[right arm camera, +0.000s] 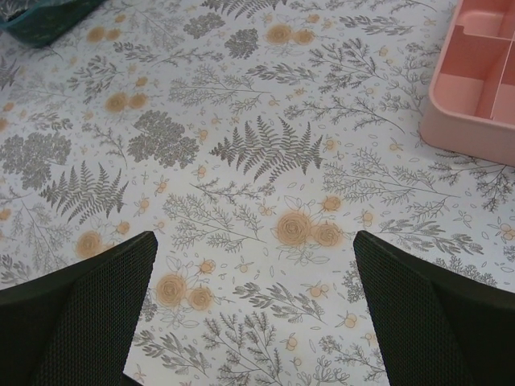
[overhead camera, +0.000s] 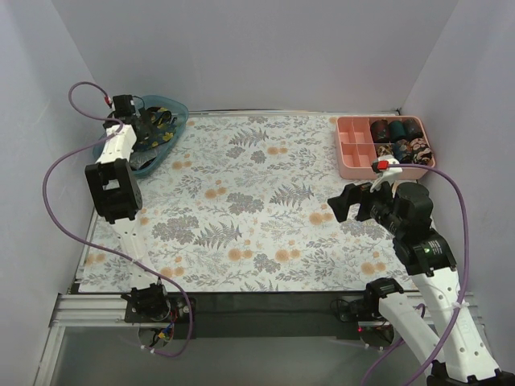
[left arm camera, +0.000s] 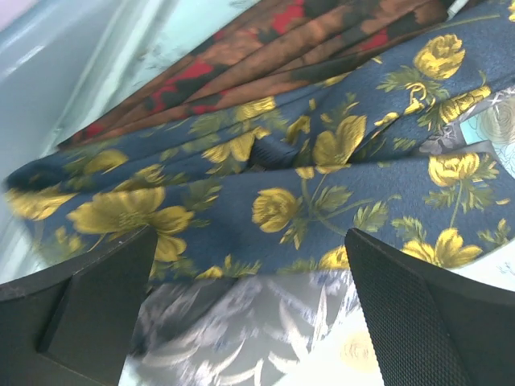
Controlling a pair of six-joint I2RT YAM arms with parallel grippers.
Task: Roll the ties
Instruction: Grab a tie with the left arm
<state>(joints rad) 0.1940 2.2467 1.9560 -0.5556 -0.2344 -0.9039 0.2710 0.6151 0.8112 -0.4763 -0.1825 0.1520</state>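
Note:
Several unrolled ties lie piled in a teal basket (overhead camera: 179, 110) at the far left. My left gripper (overhead camera: 151, 122) hangs over that pile, open. In the left wrist view its fingertips (left arm camera: 402, 305) straddle a navy tie with yellow flowers (left arm camera: 265, 201), with a grey tie (left arm camera: 241, 330) just below and a brown-orange tie (left arm camera: 265, 56) behind. Several rolled ties (overhead camera: 398, 129) sit in the pink tray (overhead camera: 354, 157) at the far right. My right gripper (overhead camera: 348, 203) is open and empty above the tablecloth, near the tray's front corner (right arm camera: 475, 104).
The table has a floral cloth (overhead camera: 257, 201). Purple cables (overhead camera: 60, 185) loop from both arms. White walls close in at left, back and right. The teal basket's corner shows in the right wrist view (right arm camera: 44, 18).

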